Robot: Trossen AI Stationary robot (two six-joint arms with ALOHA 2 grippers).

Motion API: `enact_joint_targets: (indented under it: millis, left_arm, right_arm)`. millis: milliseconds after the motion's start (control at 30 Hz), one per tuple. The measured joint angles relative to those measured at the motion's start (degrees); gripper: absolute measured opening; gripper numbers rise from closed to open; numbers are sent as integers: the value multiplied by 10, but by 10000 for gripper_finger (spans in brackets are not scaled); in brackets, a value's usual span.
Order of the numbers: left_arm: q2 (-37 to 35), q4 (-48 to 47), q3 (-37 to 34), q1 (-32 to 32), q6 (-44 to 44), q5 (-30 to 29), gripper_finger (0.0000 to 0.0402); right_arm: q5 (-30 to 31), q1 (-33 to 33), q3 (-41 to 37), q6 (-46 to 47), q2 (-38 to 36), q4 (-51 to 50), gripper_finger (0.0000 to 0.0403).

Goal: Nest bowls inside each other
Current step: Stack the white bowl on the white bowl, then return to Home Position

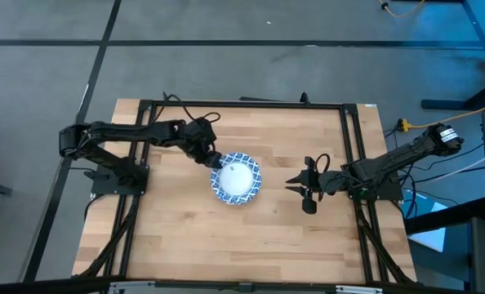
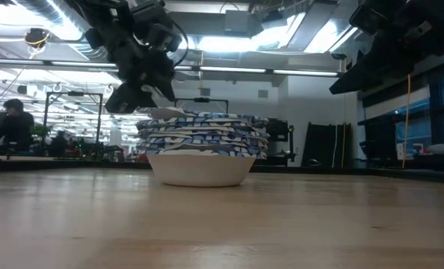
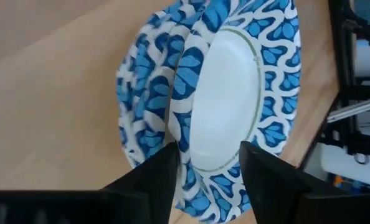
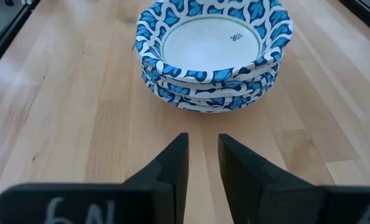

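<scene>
Several blue-and-white patterned bowls sit nested in one stack point(image 1: 236, 180) point(image 2: 203, 149) point(image 4: 213, 50) at the table's middle, the lowest one resting by its white base on the wood. The top bowl point(image 3: 228, 93) sits slightly askew in the stack. My left gripper point(image 1: 216, 161) point(image 2: 136, 101) point(image 3: 207, 165) is open at the stack's far-left side, just above it, its fingers on either side of the top bowl's rim. My right gripper point(image 1: 290, 183) point(image 4: 203, 155) waits to the right of the stack, pointing at it, with a narrow gap between its fingers. My left gripper comes slanting down from the table's left over the top bowl's rim point(image 3: 196, 173). One finger point(image 3: 163, 168) is outside the rim and the other point(image 3: 256, 168) is over the white inside. Whether either finger touches the bowl, I cannot tell.
Bare wood point(image 1: 185, 237) surrounds the stack on all sides. A black frame rail point(image 1: 242, 104) runs along the table's far edge, with more rails at both sides. Cables lie by the right arm's base point(image 1: 406, 126). A person point(image 2: 13, 119) shows in the room beyond.
</scene>
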Motion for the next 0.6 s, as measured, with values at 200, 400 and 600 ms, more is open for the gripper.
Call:
enact_joint_targets:
  millis: [200, 400, 600]
  left_arm:
    - [-34, -5, 0, 7, 22, -38, 169]
    - [-94, -3, 0, 12, 97, -98, 169]
    - [-196, 13, 0, -1, 203, -201, 169]
  right_arm:
    - [0, 0, 0, 2, 0, 3, 88]
    - [0, 0, 0, 2, -11, 6, 88]
    - [22, -17, 12, -2, -61, 2, 88]
